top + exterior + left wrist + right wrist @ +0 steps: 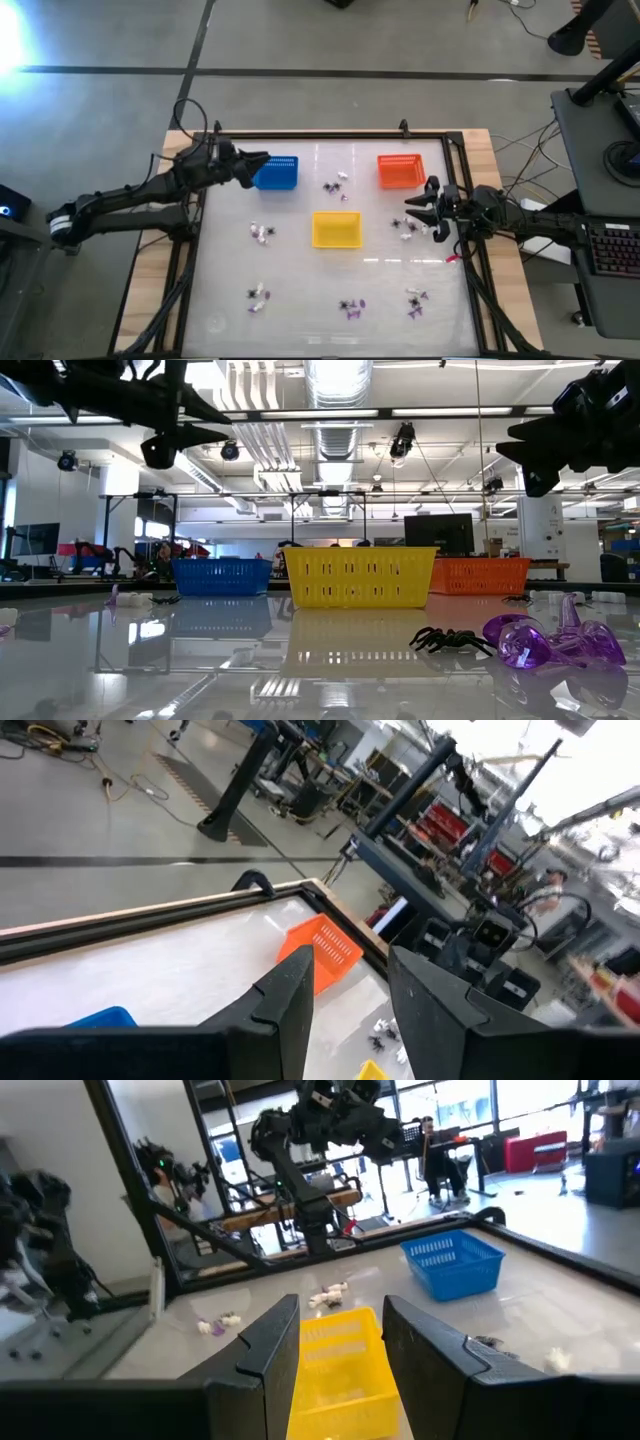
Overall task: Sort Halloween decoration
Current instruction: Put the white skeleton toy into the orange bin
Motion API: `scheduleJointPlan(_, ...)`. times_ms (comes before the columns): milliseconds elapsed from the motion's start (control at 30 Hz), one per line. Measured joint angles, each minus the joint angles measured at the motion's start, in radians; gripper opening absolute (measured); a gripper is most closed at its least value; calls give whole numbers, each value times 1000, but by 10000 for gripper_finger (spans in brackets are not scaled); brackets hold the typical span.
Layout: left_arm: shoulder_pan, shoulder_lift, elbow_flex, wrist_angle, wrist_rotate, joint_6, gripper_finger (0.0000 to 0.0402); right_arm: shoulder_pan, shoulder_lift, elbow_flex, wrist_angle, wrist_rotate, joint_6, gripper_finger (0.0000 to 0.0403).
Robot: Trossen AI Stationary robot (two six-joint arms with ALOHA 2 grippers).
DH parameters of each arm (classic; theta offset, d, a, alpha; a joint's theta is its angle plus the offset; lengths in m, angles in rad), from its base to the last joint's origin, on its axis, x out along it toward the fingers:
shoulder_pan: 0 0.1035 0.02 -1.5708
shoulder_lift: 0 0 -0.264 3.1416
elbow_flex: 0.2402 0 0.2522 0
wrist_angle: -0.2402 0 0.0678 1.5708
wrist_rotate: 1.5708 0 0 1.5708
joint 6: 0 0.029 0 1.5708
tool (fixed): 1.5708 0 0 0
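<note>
Halloween decoration (pixel 350 306) scattered in clusters, near table (pixel 300 335) edge, baskets (pixel 336 229) mid-table

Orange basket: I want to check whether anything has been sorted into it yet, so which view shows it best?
The high view: it looks straight down into the orange basket, and no trinkets show inside. The low view shows only its side wall, behind the yellow basket. The left wrist view sees it tilted and partly hidden. The right wrist view misses it.

Three baskets (pixel 337 229) mid-table: two side by side at the back, one nearer between them. Trinkets (pixel 351 307) scattered around, none inside. Left gripper (pixel 262 160) beside left-hand basket, right gripper (pixel 418 210) near right edge.
</note>
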Motion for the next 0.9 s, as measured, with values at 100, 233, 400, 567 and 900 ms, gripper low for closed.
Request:
scheduleJointPlan(100,0,22,42,-53,4,13,111,0,3,0,3,2,-26,137)
scheduleJointPlan(233,0,39,100,-163,5,33,100,0,7,0,5,4,-1,137)
scheduleJointPlan(400,0,45,156,-231,6,76,83,0,7,0,22,4,35,137)
scheduleJointPlan(567,0,44,199,-273,7,107,78,0,7,0,45,39,53,137)
scheduleJointPlan(900,0,59,214,-393,67,76,78,0,7,0,90,87,119,137)
